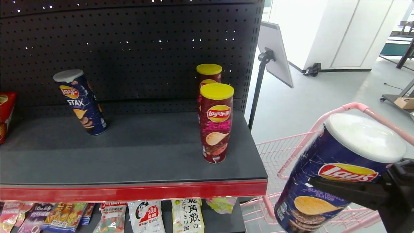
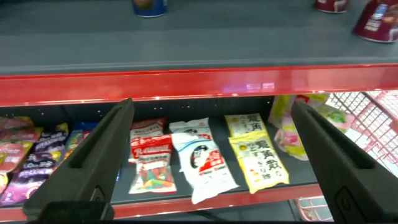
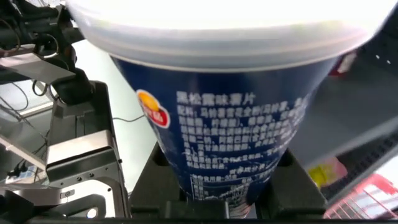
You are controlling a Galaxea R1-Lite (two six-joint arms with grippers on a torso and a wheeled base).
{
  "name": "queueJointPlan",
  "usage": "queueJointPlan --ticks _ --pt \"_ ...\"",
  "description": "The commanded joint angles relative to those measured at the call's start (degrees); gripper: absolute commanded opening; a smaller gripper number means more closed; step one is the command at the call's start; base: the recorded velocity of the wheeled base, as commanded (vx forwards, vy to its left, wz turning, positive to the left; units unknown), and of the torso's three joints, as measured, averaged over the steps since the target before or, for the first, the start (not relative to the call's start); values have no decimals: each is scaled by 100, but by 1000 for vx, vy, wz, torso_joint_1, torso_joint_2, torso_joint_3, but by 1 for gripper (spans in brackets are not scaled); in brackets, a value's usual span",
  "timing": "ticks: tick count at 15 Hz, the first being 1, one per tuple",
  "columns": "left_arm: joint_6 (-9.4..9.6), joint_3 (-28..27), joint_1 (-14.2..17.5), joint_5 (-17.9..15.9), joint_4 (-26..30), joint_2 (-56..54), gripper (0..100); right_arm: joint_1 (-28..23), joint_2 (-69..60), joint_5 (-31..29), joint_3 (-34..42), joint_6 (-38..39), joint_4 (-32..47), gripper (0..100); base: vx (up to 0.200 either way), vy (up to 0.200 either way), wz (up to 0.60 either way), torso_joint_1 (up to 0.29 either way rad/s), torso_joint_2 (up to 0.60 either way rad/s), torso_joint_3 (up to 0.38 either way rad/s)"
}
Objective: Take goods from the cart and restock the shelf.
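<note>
My right gripper (image 1: 352,191) is shut on a dark blue chip can (image 1: 336,174) with a white lid, held tilted above the pink cart (image 1: 355,108) to the right of the shelf. The same blue chip can (image 3: 230,124) stands close between the fingers in the right wrist view. On the grey shelf board (image 1: 129,155) stand another blue can (image 1: 82,102) at the back left and two red cans with yellow lids (image 1: 216,123) at the right. My left gripper (image 2: 211,168) is open, level with the red shelf edge (image 2: 199,84) and facing the lower snack row.
Snack bags (image 1: 148,215) lie on the lower shelf. A red bag (image 1: 5,113) lies at the shelf's far left. A sign on a black stand (image 1: 268,61) rises right of the shelf. The shelf's middle has free room.
</note>
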Motion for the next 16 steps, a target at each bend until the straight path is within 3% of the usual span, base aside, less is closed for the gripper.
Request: queueJointPlan --ticks 1,16 --pt "-1 1 1 0 0 -2 100 12 -11 3 -17 -1 -3 0 0 200 0 2 2 7" --pt "-1 1 1 0 0 -2 100 671 24 -279 -131 -1 -3 0 0 200 0 4 3 2"
